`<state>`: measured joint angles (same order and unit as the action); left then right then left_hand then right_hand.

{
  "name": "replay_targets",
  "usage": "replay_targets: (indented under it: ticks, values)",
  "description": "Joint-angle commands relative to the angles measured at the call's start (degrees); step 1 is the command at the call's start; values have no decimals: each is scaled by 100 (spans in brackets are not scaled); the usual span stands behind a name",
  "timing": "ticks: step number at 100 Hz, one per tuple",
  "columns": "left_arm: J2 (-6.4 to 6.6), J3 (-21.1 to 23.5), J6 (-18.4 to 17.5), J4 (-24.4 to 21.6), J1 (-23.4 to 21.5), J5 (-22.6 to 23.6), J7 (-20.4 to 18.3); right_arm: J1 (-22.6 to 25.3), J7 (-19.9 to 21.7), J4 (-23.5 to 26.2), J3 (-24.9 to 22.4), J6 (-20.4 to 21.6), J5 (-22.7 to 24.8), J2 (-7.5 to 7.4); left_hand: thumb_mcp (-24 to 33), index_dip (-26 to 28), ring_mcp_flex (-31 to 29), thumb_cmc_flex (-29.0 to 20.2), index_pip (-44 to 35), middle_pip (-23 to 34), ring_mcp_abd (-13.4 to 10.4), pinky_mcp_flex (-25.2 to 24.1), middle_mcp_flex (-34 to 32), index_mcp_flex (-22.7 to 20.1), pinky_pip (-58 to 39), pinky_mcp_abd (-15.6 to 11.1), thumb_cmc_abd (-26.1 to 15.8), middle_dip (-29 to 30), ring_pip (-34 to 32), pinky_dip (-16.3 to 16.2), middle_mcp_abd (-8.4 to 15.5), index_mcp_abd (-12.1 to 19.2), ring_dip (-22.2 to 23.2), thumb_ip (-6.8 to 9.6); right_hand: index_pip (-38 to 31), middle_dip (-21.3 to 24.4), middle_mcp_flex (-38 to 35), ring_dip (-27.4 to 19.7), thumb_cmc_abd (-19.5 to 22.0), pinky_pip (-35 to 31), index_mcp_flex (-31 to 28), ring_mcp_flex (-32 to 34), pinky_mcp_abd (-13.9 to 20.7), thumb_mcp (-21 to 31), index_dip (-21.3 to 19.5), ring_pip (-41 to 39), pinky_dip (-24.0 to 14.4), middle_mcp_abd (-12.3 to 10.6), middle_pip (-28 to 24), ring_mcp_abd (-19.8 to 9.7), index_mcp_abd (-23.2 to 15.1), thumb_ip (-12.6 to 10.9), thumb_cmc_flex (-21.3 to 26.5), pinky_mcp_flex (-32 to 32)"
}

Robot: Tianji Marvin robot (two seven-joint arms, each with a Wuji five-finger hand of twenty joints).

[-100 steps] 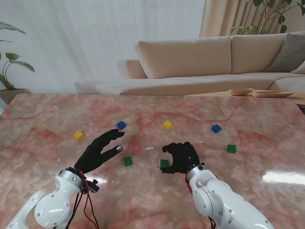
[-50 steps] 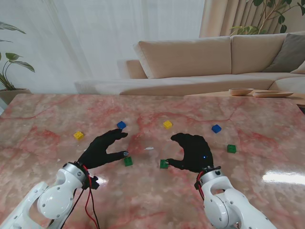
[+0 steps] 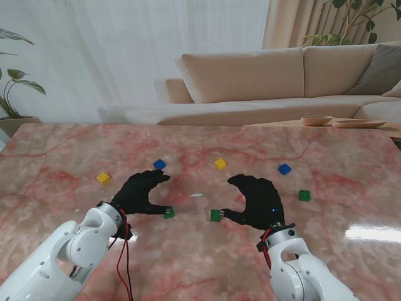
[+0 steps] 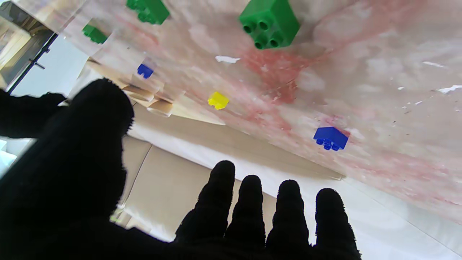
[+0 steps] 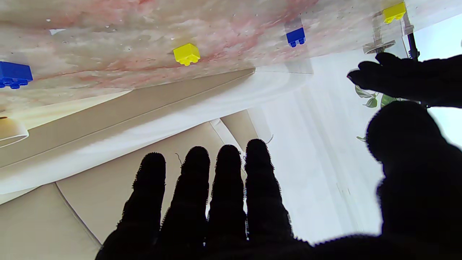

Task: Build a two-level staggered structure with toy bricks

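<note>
Both black-gloved hands hover low over the pink marbled surface (image 3: 56,157), each beside a green brick. The left hand (image 3: 139,193) has its fingers spread and curved, grasping nothing; its thumb tip reaches the near-left green brick (image 3: 168,213), and from the stand camera it seems to touch that brick, though I cannot be sure. In the left wrist view the same green brick (image 4: 270,22) sits free on the marble, studs showing, clear of the four fingers (image 4: 221,202). The right hand (image 3: 257,200) is likewise released, fingers arched and apart, with its thumb just beside the second green brick (image 3: 215,216); the right wrist view shows nothing held between its fingers (image 5: 196,187). The two green bricks lie near each other, apart, between the hands. A third green brick (image 3: 304,195) rests off to the right. Farther from me lie two blue bricks (image 3: 160,164) (image 3: 284,168) and two yellow ones, one in the middle (image 3: 220,163) and one on the left (image 3: 103,178), all separate and unstacked.
</note>
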<state>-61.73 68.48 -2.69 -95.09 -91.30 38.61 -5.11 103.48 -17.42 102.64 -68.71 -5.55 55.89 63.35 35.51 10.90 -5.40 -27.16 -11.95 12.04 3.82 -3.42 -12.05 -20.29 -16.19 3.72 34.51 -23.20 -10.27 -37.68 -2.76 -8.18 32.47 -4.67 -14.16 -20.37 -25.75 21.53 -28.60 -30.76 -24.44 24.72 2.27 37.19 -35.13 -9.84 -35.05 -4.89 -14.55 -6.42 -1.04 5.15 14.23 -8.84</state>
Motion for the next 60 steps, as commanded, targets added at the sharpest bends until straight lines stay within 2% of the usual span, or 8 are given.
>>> replay_targets:
  ticks: [1, 15, 24, 35, 60]
  values:
    - [-7, -75, 20, 181, 74, 48, 31, 75, 37, -2, -18, -10, -51, 21, 318, 97, 213, 233, -102, -50, 92, -108, 237, 201, 229, -172, 258, -150, -133, -172, 18, 78, 136, -229, 118, 111, 143, -174, 27, 150, 199, -150, 44, 43, 64, 84, 138, 51, 82, 106, 86, -186, -237, 118]
    - [21, -278, -17, 492, 282, 239, 25, 89, 18, -38, -33, 14, -122, 32, 601, 218, 236, 278, -371, -82, 99, -131, 262, 199, 332, -189, 395, -269, -125, -300, 31, 161, 260, -304, 112, 123, 127, -164, 34, 131, 196, -148, 32, 42, 77, 76, 147, 53, 106, 112, 83, -185, -231, 119]
    - [33, -382, -73, 692, 383, 236, -8, 99, 10, -56, -39, 42, -139, 32, 648, 225, 265, 263, -407, -104, 103, -147, 277, 191, 374, -199, 412, -281, -74, -318, -17, -2, 254, -312, 107, 124, 121, -157, 36, 117, 189, -150, 28, 42, 85, 71, 150, 46, 118, 111, 85, -184, -223, 117]
    - [40, -492, -93, 890, 462, 310, 40, 119, 28, -50, -57, 63, -148, 30, 723, 328, 252, 335, -607, -20, 118, -132, 245, 200, 421, -195, 446, -376, -61, -371, -25, -3, 287, -347, 98, 114, 48, -153, 40, 104, 177, -152, 22, 40, 93, 69, 156, 60, 98, 109, 79, -183, -218, 114]
    - [-2, -775, -120, 1361, 646, 414, 419, 122, 51, -71, -34, 98, -256, 40, 824, 914, 176, 425, -1409, 293, 116, -106, 152, 254, 337, -188, 501, -430, -275, -511, 56, 145, 293, -389, 80, 82, -11, -144, 65, 79, 157, -133, 9, 36, 109, 56, 166, 67, 3, 114, 75, -176, -195, 107]
